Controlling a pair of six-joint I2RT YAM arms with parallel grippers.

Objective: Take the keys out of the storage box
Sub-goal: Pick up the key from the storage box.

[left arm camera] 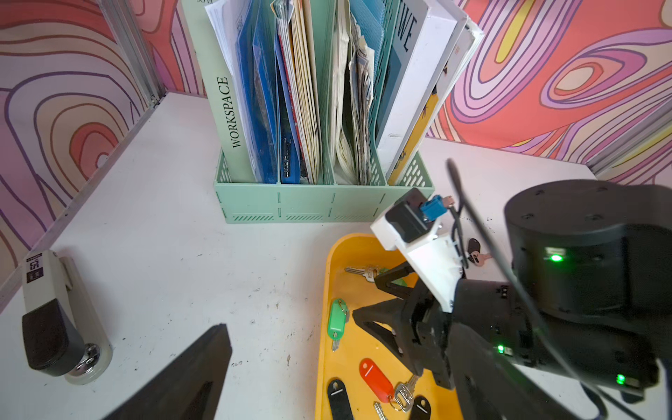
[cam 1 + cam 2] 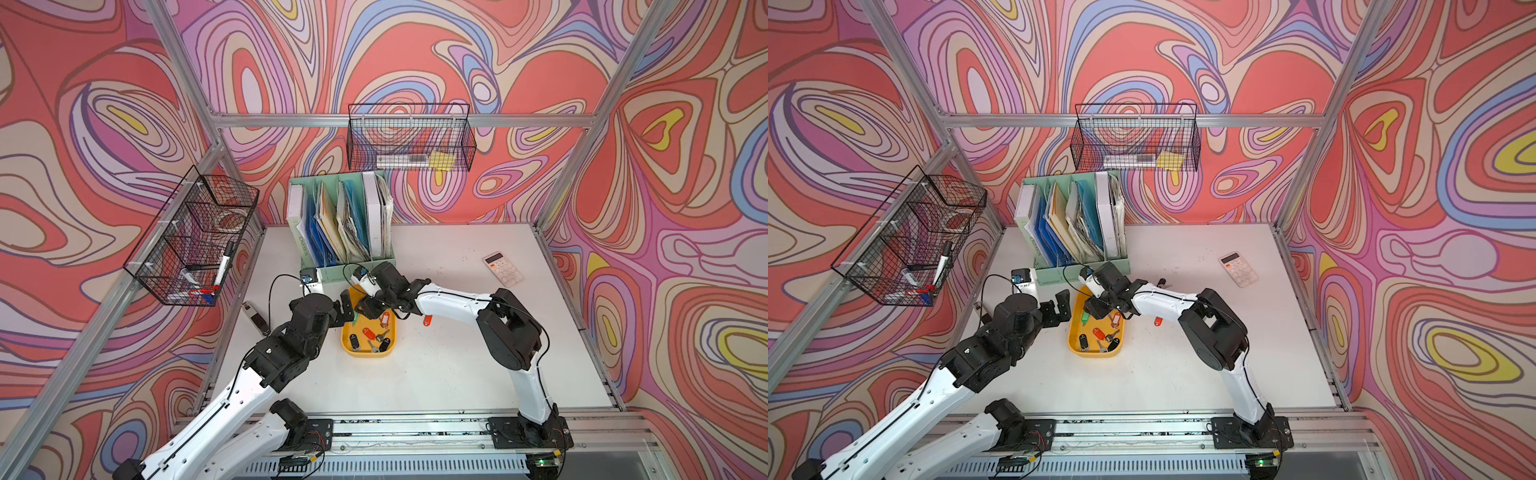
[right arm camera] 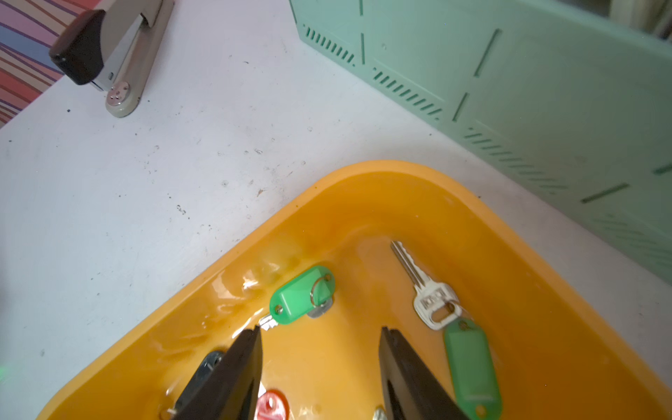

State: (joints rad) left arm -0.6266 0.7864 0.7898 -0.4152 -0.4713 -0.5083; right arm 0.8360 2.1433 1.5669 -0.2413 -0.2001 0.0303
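Plainly the right gripper (image 3: 320, 330) is the one at work. It reaches down into the far end of the storage box (image 3: 363, 172), the end nearest the mint file organizer (image 3: 509, 91), with its jaws apart and nothing between them. Two green-tagged keys lie close to its tips. One green tag (image 3: 302, 294) sits just ahead of one finger. The other green tag (image 3: 469, 367) lies alongside the opposite finger, with its silver blade pointing toward the box's curved end wall. Neither is gripped, and mostly bare yellow floor shows in the gap. I judge that the claw is lining up on a tag, which is thicker and easier to pinch than a flat blade.

The left gripper (image 2: 1057, 309) hangs wide open and empty over the table (image 2: 1163, 374), just beside the box's left rim (probably kept outside so that two arms do not crowd one narrow tray).

Several keys lie toward the box's near end, among them a red-tagged key (image 2: 368, 332) and a black-tagged key (image 2: 354, 340). Two are already out on the table: a loose red key (image 2: 427, 320) just beside the right rim, under the right arm, and a loose black key (image 1: 472, 251) near the organizer's corner. The task looks partly done.
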